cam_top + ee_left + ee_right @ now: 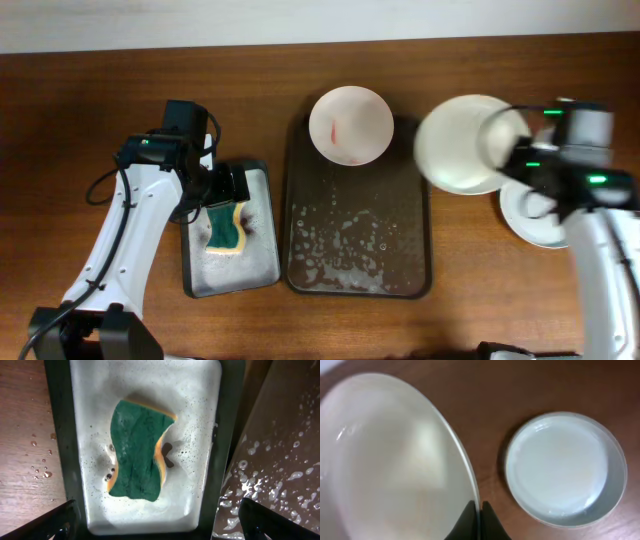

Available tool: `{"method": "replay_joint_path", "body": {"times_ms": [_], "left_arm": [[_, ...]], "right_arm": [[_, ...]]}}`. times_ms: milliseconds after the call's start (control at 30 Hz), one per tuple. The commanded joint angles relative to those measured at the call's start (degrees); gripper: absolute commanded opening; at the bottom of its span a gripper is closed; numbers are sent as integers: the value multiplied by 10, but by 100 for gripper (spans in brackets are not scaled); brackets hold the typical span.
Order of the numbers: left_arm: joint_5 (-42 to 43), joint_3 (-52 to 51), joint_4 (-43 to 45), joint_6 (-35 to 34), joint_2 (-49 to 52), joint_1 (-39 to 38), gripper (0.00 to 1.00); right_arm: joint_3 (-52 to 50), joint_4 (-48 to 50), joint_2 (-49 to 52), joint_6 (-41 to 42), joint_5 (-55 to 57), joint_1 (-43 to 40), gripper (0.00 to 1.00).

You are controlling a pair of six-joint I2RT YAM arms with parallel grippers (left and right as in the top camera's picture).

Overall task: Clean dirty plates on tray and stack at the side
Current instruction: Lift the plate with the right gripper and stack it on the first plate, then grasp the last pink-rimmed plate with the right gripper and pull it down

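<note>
Sponge (137,452) under spread left gripper (160,525) | right gripper (480,521) pinches plate (395,460) rim, in wrist view and overhead

— Overhead?
— Fixed high, looking straight down on the whole desk (80,120).
— Left wrist?
— Close, facing down on the sponge (137,450) in its small tray (59,435). Overhead shows both too.
— Right wrist?
— Very near the held plate (395,460), with the second plate (565,467) on the desk beyond. Overhead shares both.
</note>
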Motion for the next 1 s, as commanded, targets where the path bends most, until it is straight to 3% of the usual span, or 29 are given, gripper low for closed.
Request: {"method": "replay_joint_path", "body": {"times_ms": [0,100,233,300,333,400,500,533,567,600,733,767,900,967], "left_arm": [[5,1,0,9,-7,1,100],[5,1,-1,9,-7,1,99],[5,1,0,9,-7,1,99],[5,1,-1,9,-7,1,99],[5,1,0,9,-7,1,99],[5,1,-1,9,-7,1,99],[5,1,0,9,-7,1,99],[5,1,0,9,-7,1,100],[5,1,0,9,-7,1,99],[5,1,-1,9,-7,1,99],[5,1,0,9,-7,1,100],[5,1,0,9,-7,1,100],[5,1,0,9,-7,1,100],[5,1,0,9,-7,1,99]], "right_arm": [[10,-11,58,9,-149,-166,4],[10,-12,158,9,-141,-275,4],[10,-17,238,9,-111,-324,4],[16,-9,234,-15,-192,-324,50],[23,-2,225,-45,-253,-313,64],[45,-10,198,-84,-320,-273,70],[67,-30,131,-145,-320,-120,73],[67,-28,118,-162,-304,-56,78],[67,-21,116,-162,-270,-3,92],[67,-6,122,-162,-227,51,98],[66,113,204,-159,-104,202,89],[66,140,224,-159,-99,213,88],[66,318,356,-121,-100,236,66],[66,376,404,-98,-94,236,63]]}}
